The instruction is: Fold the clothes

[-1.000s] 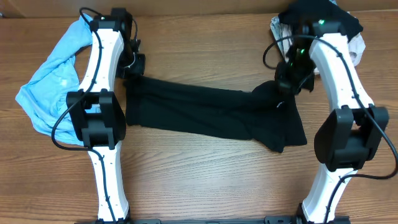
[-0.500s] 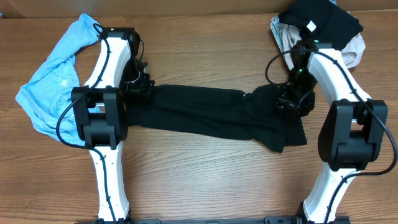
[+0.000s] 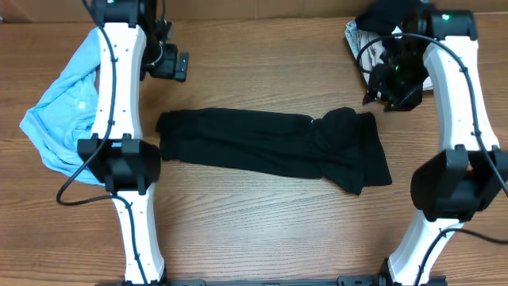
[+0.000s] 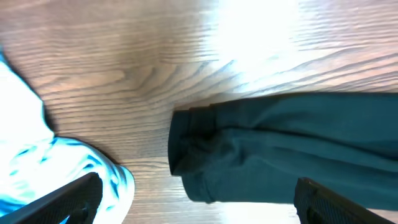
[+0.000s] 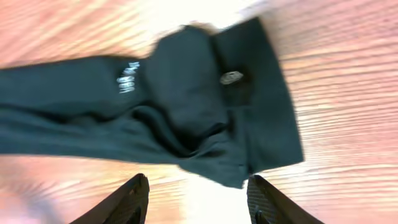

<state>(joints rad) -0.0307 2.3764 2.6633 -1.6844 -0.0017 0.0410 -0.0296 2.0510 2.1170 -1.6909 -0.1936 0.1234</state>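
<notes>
Hovering with fingers spread and empty, the left gripper (image 3: 171, 65) and right gripper (image 3: 394, 94) hang near opposite ends of the long, folded black fabric T-shirt (image 3: 262, 147). A crumpled light-blue garment (image 3: 63, 111) lies left of that shirt.

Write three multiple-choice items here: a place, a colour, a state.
1. Where does the crumpled light blue fabric garment lie? A) beside the left arm B) on the floor C) at the table's middle
2. The lettering on the long folded black fabric T-shirt is: A) red B) white C) green
3. The left gripper and right gripper are: A) both shut on the T-shirt B) one open, one shut C) both open, holding nothing
1 A, seen overhead; 2 B, white print in the right wrist view; 3 C, wrist views show spread fingers, empty.
</notes>
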